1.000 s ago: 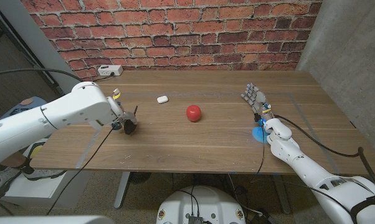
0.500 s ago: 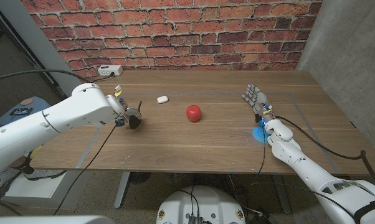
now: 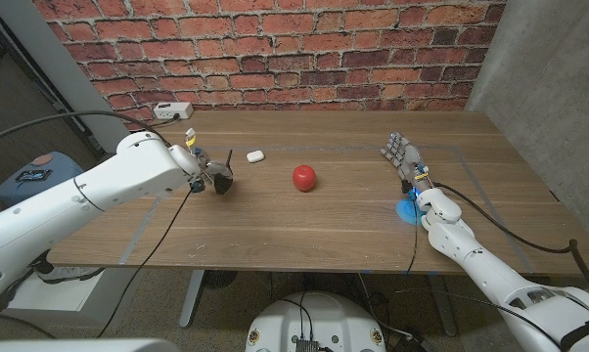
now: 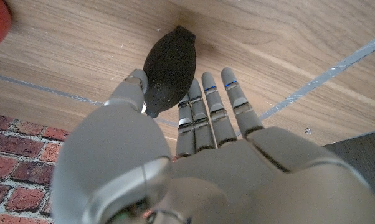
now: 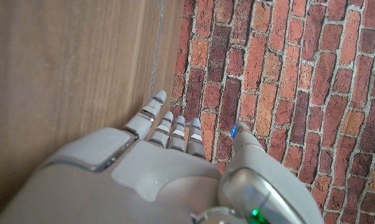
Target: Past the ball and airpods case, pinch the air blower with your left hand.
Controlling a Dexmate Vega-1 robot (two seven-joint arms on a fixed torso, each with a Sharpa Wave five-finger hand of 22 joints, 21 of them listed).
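Head view: left hand (image 3: 208, 174) seemingly pinching air blower (image 3: 221, 180).

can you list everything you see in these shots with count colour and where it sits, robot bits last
air blower: 1, black, held in the left hand above the table's left part, left of the airpods case
airpods case: 1, white, far middle-left of the table
ball: 1, red, table centre, right of the case
power strip: 1, white, far left corner of the table by the wall
blue disc: 1, blue, on the table under the right wrist
table: 1, brown wood, with grey tape lines
brick wall: 1, red, behind the table
left hand: 1, grey, fingers pinching the air blower
right hand: 1, grey, at the table's right side, fingers apart, holding nothing
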